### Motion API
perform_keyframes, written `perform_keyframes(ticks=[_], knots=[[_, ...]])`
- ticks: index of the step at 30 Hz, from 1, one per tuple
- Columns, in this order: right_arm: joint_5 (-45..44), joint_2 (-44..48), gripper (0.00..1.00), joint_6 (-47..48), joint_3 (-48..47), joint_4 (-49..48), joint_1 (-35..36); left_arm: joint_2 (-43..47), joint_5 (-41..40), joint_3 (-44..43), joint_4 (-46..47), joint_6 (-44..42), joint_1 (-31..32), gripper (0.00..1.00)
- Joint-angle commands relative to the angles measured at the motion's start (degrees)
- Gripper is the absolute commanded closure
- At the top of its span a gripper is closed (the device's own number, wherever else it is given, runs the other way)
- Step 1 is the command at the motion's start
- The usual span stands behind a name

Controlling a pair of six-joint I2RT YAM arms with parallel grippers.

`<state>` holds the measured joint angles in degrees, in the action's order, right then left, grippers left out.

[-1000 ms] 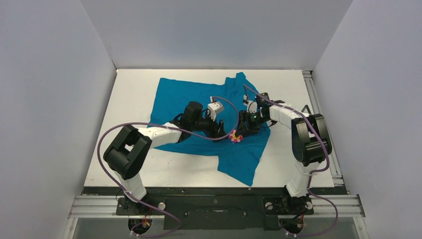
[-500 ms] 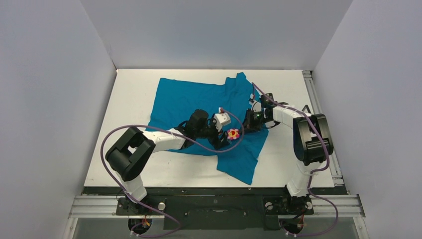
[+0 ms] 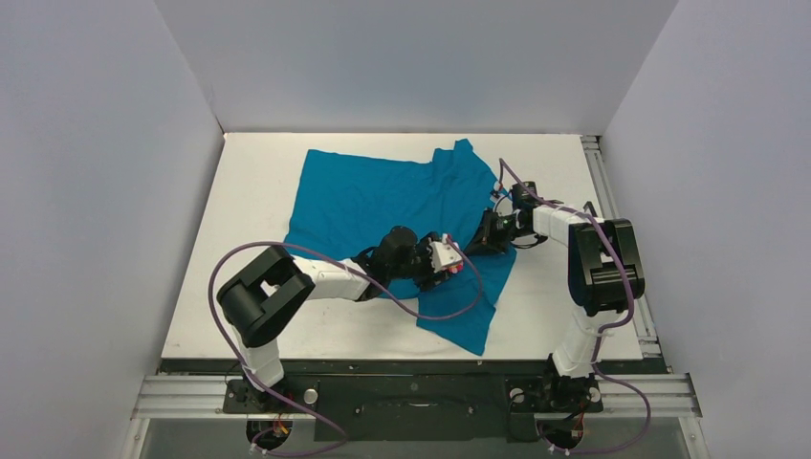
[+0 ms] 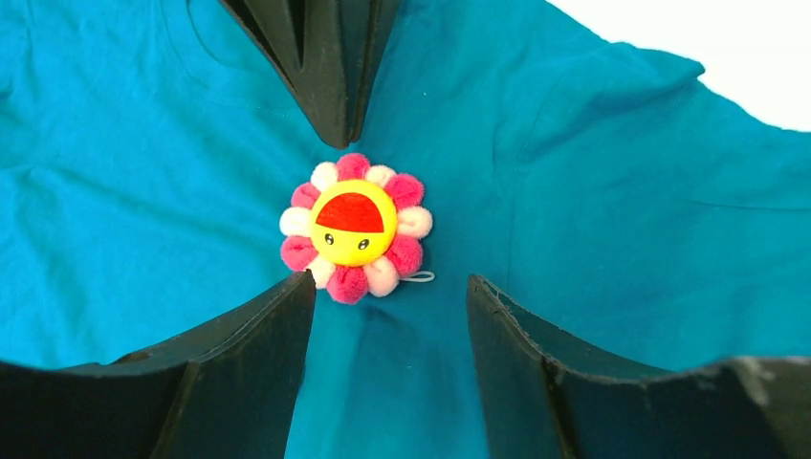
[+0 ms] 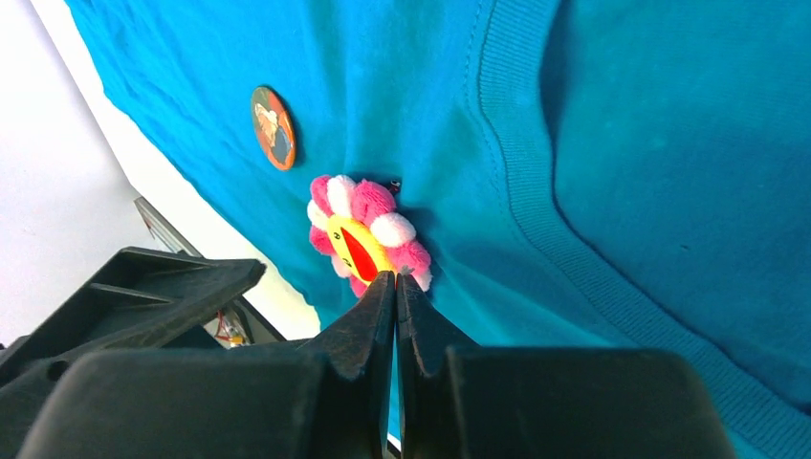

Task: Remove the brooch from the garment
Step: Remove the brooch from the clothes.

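- garment point(image 3: 373, 196): teal t-shirt spread flat on the white table point(image 3: 258, 182), ribbed collar band visible in the right wrist view.
- brooch point(image 4: 356, 228): pink-and-white petals, yellow centre with a red mark, lying on the shirt fabric and pinned among small creases.
- left gripper point(image 4: 390, 285): jaws apart, gripping nothing; the brooch lies just beyond the fingertips, nearer the left-hand finger point(image 4: 239, 373) in its wrist view.
- right gripper point(image 5: 395, 279): fingers pressed together with only a thin slit between; tips meet the brooch's edge from the side opposite the left gripper.
- round badge point(image 5: 273, 127): orange-rimmed, on the shirt just beside the brooch.
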<state>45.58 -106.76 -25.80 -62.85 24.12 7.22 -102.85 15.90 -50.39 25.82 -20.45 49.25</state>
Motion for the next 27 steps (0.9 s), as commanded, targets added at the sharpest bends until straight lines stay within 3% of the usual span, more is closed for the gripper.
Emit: perform_keyframes(ticks=[1, 6, 17, 23, 27], knots=[[1.05, 0.47, 1.0, 1.21, 0.66, -0.99, 0.3, -2.52, -1.55, -2.0, 3.68, -4.87, 0.49, 0.45], [0.15, 0.16, 1.0, 2.12, 0.26, -0.16, 0.29, -4.04, -1.75, -3.75, 2.57, -6.26, 1.04, 0.45], [-0.79, -2.28, 1.0, 2.82, -1.91, 1.09, 1.23, -7.56, -12.92, -6.34, 0.17, -14.21, 4.68, 0.44], [-0.89, -3.15, 1.0, 3.04, -2.6, 1.4, 1.24, -7.59, -11.54, -4.94, 1.13, -22.79, 5.68, 0.44], [-1.06, -3.53, 1.0, 3.84, -2.8, 2.0, 1.21, -7.94, -12.31, -6.18, 1.12, -22.97, 6.03, 0.46]])
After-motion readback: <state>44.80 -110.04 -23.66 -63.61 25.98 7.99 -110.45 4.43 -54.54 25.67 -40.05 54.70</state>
